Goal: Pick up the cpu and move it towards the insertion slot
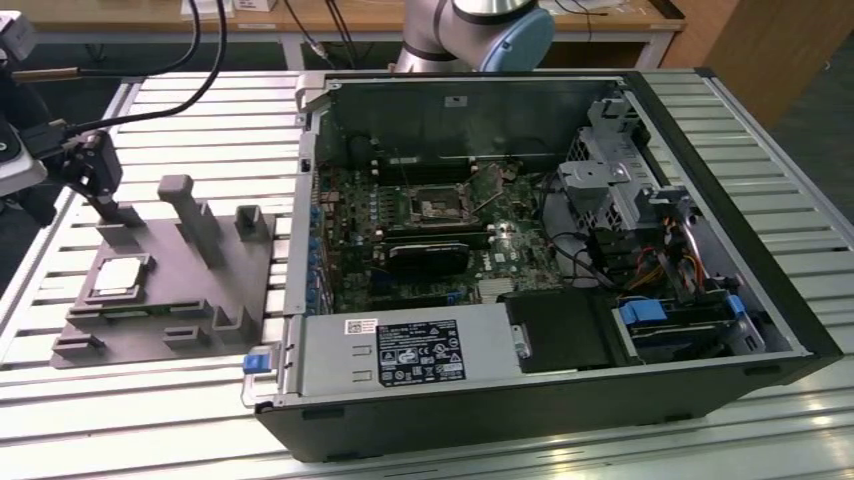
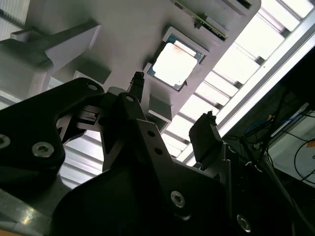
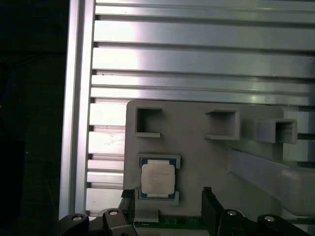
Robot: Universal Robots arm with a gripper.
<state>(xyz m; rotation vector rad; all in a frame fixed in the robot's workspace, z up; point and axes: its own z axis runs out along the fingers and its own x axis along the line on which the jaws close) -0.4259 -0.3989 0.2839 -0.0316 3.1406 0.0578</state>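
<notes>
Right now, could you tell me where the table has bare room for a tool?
The table is bare between the fixture and its near edge, and past the case on the exterior view's right. Around the cpu is crowded.

**Open over the chip, posts in the way**

We see the cpu (image 3: 157, 179) lying open from above in its grey fixture (image 3: 197, 162), the gripper (image 3: 169, 209) spread wide near it. In the exterior view a tall post (image 1: 195, 215) and a shorter block (image 1: 254, 226) stand between cpu and case wall (image 1: 306, 185). Beyond that wall, the insertion slot (image 1: 438, 208) sits uncovered.
</notes>
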